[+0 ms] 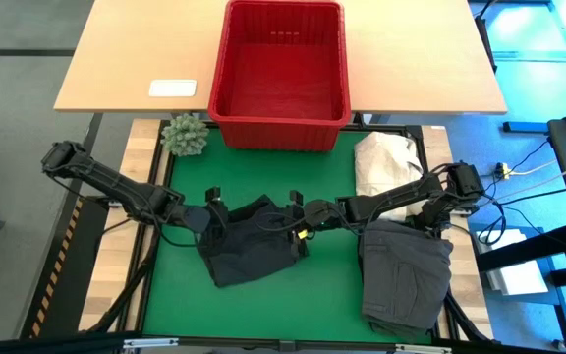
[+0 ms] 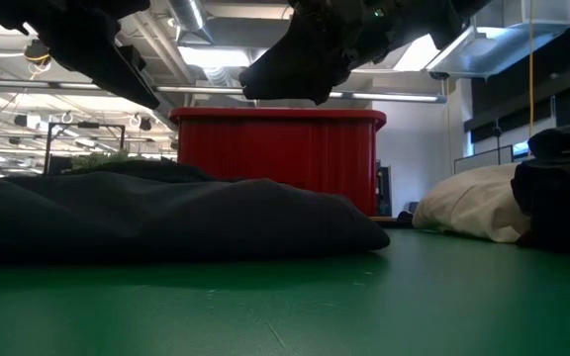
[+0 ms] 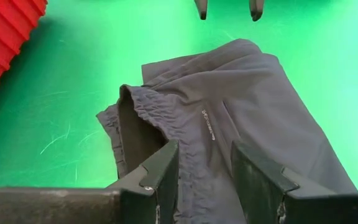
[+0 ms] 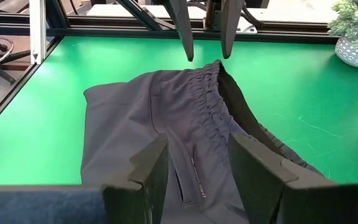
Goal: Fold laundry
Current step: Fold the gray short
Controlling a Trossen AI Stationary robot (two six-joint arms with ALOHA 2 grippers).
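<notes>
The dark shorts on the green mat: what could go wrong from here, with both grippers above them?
1. The left gripper and right gripper hang open over opposite ends of the dark shorts. The gathered waistband lies bunched, so a pinch may catch only one layer.
2. The two grippers face each other closely and might collide.
3. The folded grey trousers lie close beside the right arm and could be dragged.

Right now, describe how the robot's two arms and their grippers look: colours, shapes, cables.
Both arms are dark, near-black, jointed links with thin black cables running along them. The left gripper and the right gripper each carry two flat, blocky dark fingers with angled inner faces. A small yellow spot shows near the right arm's wrist. I see no readable lettering on either arm.
</notes>
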